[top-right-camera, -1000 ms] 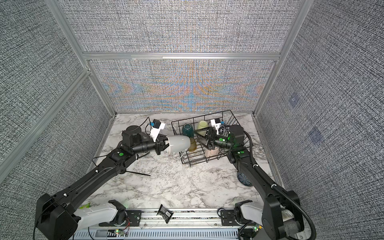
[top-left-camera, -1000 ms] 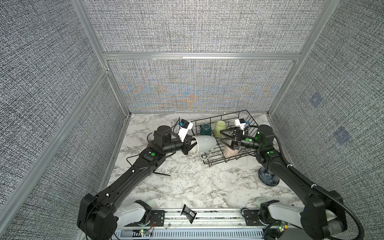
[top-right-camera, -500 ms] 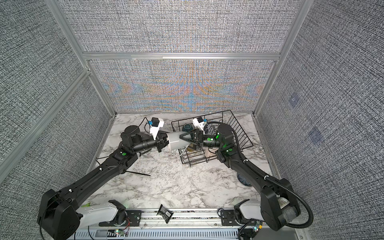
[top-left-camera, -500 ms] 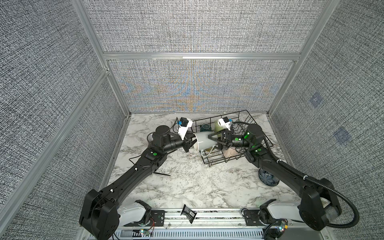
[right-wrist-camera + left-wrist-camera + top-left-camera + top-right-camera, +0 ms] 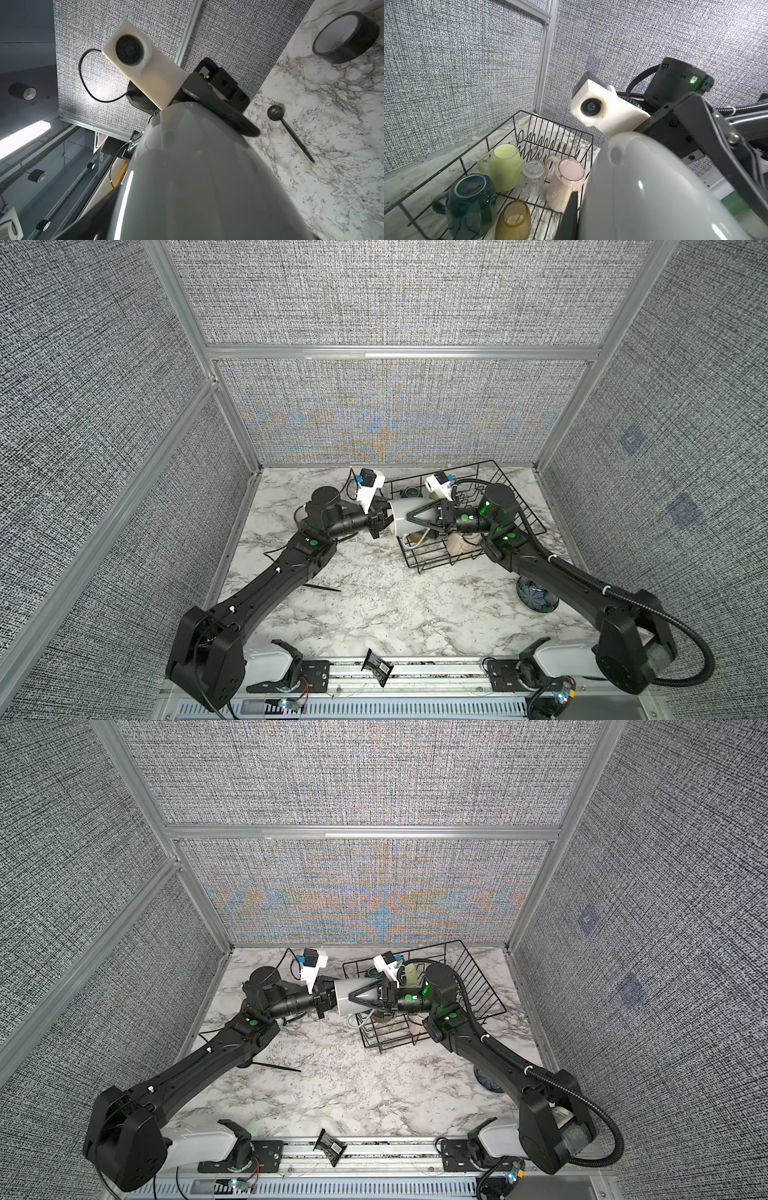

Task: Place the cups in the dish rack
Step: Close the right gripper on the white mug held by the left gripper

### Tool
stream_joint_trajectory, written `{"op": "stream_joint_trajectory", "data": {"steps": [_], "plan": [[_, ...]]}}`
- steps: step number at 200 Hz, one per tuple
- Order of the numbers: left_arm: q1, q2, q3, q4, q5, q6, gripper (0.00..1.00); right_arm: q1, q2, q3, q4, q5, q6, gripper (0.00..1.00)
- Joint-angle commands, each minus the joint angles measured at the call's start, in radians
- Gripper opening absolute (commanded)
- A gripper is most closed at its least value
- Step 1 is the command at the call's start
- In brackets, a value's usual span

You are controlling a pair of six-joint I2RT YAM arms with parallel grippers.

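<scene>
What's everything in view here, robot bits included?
Table: one, white marble, under everything.
Rack: one, black wire, table's back right.
Green mug: one, green, in rack.
Pink mug: one, pink, in rack.
Teal mug: one, teal, in rack.
Clear glass: one, clear, in rack.
Amber glass: one, amber, in rack.
Grey mug: one, grey, held between end effectors.
Bowl: one, dark blue, on table.
Tape roll: one, black, on table.
Spoon: one, black, on table.
Left end effector: one, black, shut on grey mug.
Right end effector: one, black, astride grey mug, grip unclear.
</scene>
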Motion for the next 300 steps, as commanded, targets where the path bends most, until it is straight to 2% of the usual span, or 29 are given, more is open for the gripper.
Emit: {"op": "stream_joint_trajectory", "data": {"steps": [1, 36, 55, 96, 134, 174, 196, 203, 214, 221, 248, 278, 300], "plan": [[-0.009, 0.017, 0.017, 0.044, 0.042, -0.028, 0.00, 0.021, 0.014, 0.016, 0.073, -0.034, 0.007, 0.92], [-0.010, 0.034, 0.021, 0.066, 0.061, -0.049, 0.00, 0.010, 0.016, -0.001, 0.078, -0.009, 0.009, 0.92], [-0.007, 0.023, -0.007, 0.117, 0.078, -0.069, 0.00, -0.011, 0.004, -0.009, 0.050, -0.001, 0.018, 0.98], [-0.001, 0.004, -0.033, 0.086, 0.133, -0.069, 0.00, -0.020, -0.006, 0.010, -0.070, -0.051, -0.065, 0.99], [0.003, -0.039, -0.057, 0.052, 0.055, -0.049, 0.00, -0.021, 0.002, 0.010, -0.088, -0.082, -0.072, 0.94], [0.004, -0.036, -0.050, 0.037, 0.049, -0.047, 0.00, -0.016, -0.006, -0.011, -0.068, -0.075, -0.066, 0.90], [0.004, -0.017, -0.045, 0.047, 0.069, -0.059, 0.00, -0.013, -0.011, -0.030, -0.016, -0.066, -0.036, 0.92], [0.004, -0.012, -0.044, 0.046, 0.075, -0.060, 0.00, -0.014, -0.013, -0.030, -0.032, -0.060, -0.044, 0.96], [0.004, -0.003, -0.048, 0.053, 0.078, -0.068, 0.00, -0.014, -0.015, -0.020, -0.088, -0.048, -0.071, 0.97], [0.004, 0.003, -0.052, 0.068, 0.084, -0.080, 0.00, -0.013, -0.018, -0.013, -0.113, -0.045, -0.084, 0.96], [0.004, 0.038, -0.061, 0.101, 0.122, -0.115, 0.00, -0.007, -0.013, -0.010, -0.101, -0.048, -0.087, 0.79], [0.004, 0.063, -0.053, 0.100, 0.131, -0.132, 0.00, -0.004, 0.000, -0.010, -0.047, -0.057, -0.053, 0.77], [0.006, 0.073, -0.036, 0.057, 0.117, -0.118, 0.00, -0.007, 0.013, -0.001, -0.075, -0.058, -0.068, 0.75]]}}
